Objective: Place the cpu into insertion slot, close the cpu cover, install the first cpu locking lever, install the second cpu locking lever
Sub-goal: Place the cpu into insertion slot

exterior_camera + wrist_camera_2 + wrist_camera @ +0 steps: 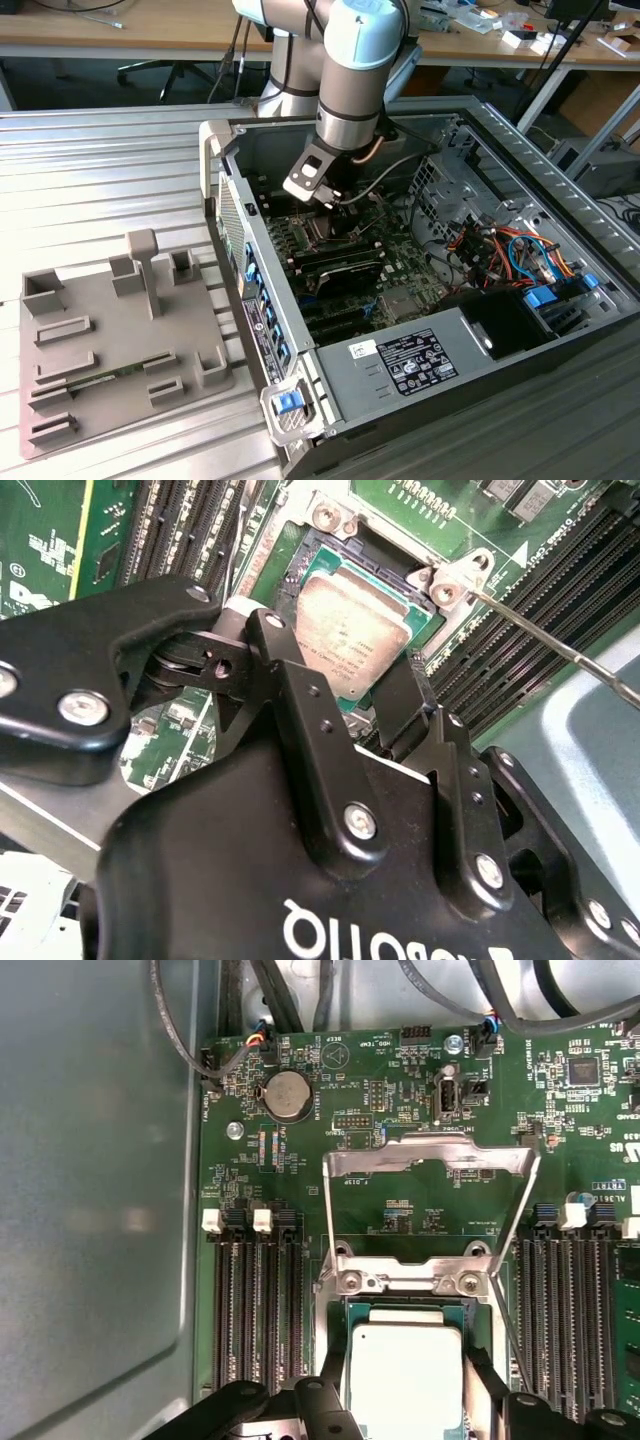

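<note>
Nearest, the black two-fingered gripper (pixel 408 1365) hovers with its fingers spread, straddling the small square silver-tan cpu (pixel 405 1390) without visibly clamping it. The cpu lies flat inside the square, metal-rimmed insertion slot (pixel 400 1282), mid-board on the green motherboard (pixel 300 1180), so placement looks done. Beyond, the thin silver cpu cover (pixel 430 1152) stands open and a wire locking lever (pixel 512 1260) is unlatched. The cover and both levers remain.

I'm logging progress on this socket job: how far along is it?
Done: the small square silver-tan cpu lies in the dark, metal-rimmed insertion slot. In hand: the black gripper is right at the cpu. Left: the thin silver cpu cover frame stands flipped open, and a thin wire locking lever juts free, not latched.
</note>
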`<act>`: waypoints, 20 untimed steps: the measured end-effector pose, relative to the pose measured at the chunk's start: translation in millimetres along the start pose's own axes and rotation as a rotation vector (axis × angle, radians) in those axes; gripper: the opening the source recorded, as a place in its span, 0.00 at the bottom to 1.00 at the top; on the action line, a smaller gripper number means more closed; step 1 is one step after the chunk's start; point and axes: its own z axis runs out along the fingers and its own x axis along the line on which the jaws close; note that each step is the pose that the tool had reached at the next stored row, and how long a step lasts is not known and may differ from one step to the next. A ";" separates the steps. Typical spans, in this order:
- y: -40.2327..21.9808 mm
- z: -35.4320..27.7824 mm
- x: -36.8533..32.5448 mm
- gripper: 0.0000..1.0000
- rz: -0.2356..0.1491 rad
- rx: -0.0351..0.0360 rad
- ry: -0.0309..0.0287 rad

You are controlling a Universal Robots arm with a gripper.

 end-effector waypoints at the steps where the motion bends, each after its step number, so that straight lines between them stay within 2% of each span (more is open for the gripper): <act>1: 0.0 0.1 -0.1 0.55 0.000 0.0000 -0.0003; 10: 0.0 1.2 -0.7 0.55 0.000 -0.0001 -0.0010; 11: 0.0 1.4 -0.5 0.56 0.000 -0.0004 -0.0003; 12: 0.0 1.5 -0.6 0.61 0.000 -0.0005 -0.0006; 13: 0.0 1.3 -0.6 0.61 0.000 -0.0001 -0.0011; 14: 0.0 1.2 -0.7 0.68 0.000 0.0001 -0.0014; 15: 1.1 -12.2 -1.3 0.68 0.001 0.0002 0.0083; 16: 1.1 -12.0 -0.5 0.60 0.002 0.0001 0.0216; 19: 1.0 -11.5 -0.5 0.42 0.003 0.0003 0.0253; 20: 1.0 -11.3 -0.5 0.29 0.003 0.0004 0.0271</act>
